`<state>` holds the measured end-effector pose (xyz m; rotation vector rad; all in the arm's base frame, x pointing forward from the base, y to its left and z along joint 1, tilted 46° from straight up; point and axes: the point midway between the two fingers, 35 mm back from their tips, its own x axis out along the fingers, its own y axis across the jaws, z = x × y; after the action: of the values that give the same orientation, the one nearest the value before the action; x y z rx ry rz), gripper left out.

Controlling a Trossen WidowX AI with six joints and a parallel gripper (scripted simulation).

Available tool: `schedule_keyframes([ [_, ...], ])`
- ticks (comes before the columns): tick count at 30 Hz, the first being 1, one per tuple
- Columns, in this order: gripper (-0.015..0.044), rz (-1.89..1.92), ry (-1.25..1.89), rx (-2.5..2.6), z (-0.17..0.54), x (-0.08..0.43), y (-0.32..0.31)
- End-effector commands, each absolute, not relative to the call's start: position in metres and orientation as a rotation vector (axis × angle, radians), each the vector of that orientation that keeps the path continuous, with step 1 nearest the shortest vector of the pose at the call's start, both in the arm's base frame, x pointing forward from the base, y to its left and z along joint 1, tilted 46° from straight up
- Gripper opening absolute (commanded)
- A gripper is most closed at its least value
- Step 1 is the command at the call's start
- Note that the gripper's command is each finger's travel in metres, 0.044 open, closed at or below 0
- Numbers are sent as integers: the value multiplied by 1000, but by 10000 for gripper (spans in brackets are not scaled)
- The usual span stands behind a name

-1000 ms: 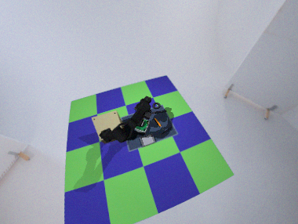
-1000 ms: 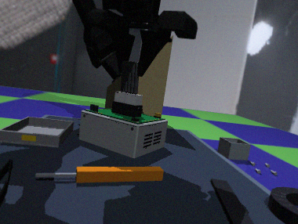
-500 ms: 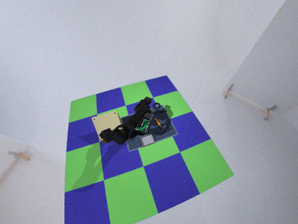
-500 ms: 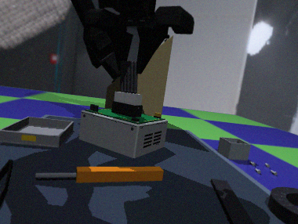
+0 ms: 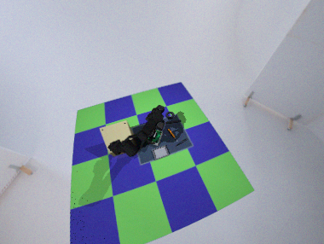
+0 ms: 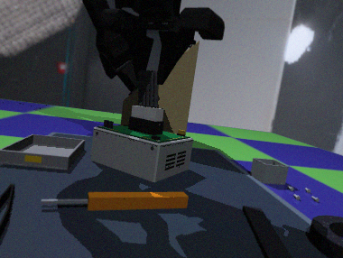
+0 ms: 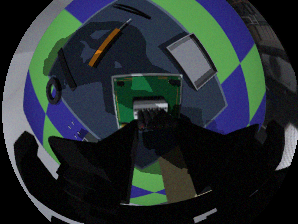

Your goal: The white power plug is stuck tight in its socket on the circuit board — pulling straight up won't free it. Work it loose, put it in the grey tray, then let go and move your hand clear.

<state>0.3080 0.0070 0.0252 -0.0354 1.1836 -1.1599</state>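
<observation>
Your gripper (image 6: 148, 86) (image 7: 156, 123) has its jaws pinched on something, probably the white plug (image 6: 147, 113) (image 7: 150, 104) or its dark leads (the fingertips are murky), and the plug sits in its socket atop the circuit board (image 6: 171, 135) (image 7: 125, 95); rock it gently side to side, easing upward only as it gives, before heading for the grey tray (image 6: 68, 161) (image 7: 204, 82) beside the board

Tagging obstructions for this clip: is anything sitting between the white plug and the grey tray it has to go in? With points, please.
Nothing visible stands between the white plug (image 6: 147, 113) (image 7: 150, 104) and the grey tray (image 6: 32, 159) (image 7: 192, 61) except the tray's own raised wall. The orange-handled screwdriver (image 6: 137, 201) (image 7: 104, 47) lies off that path.
</observation>
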Motion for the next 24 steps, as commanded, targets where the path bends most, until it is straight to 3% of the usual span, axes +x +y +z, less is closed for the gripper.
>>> schedule_keyframes([
  [1,0,-1131,1172,-31,23,309,6],
  [2,0,-1131,1172,-31,21,309,4],
  [12,250,-1131,1172,-31,21,309,4],
  [24,250,-1131,1172,-31,12,308,-6],
])
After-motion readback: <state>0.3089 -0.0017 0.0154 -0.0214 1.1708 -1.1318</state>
